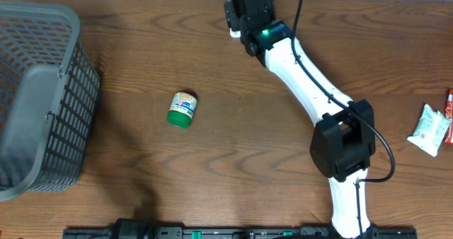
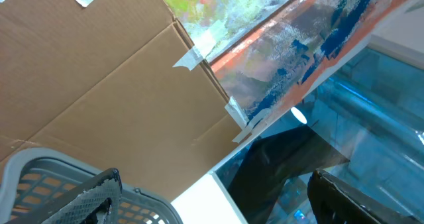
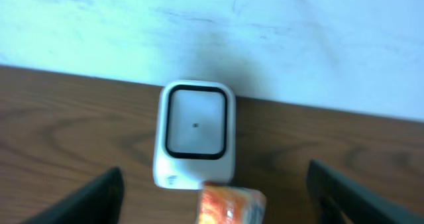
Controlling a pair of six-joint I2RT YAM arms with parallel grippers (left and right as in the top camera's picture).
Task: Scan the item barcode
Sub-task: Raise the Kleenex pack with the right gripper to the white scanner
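Note:
In the right wrist view a white scanner [image 3: 195, 134] with a black-framed window stands on the brown table against the white wall. Just in front of it is the item [image 3: 229, 207], an orange packet, blurred. My right gripper [image 3: 213, 184] is open; its dark fingers [image 3: 93, 201] stand far apart, with wide gaps to the packet on both sides. I cannot tell whether the packet rests on the table. From overhead the right gripper [image 1: 248, 13] is at the table's far edge, above the scanner [image 1: 234, 33], and hides the packet. My left gripper [image 2: 213, 179] is open and holds nothing.
A grey basket [image 1: 42, 97] fills the left end of the table. A small green-lidded jar [image 1: 182, 109] lies near the middle. A white packet [image 1: 428, 129] and a red item [image 1: 449, 115] lie at the right edge. The left wrist view shows a cardboard box [image 2: 112, 85] and the basket rim [image 2: 40, 161].

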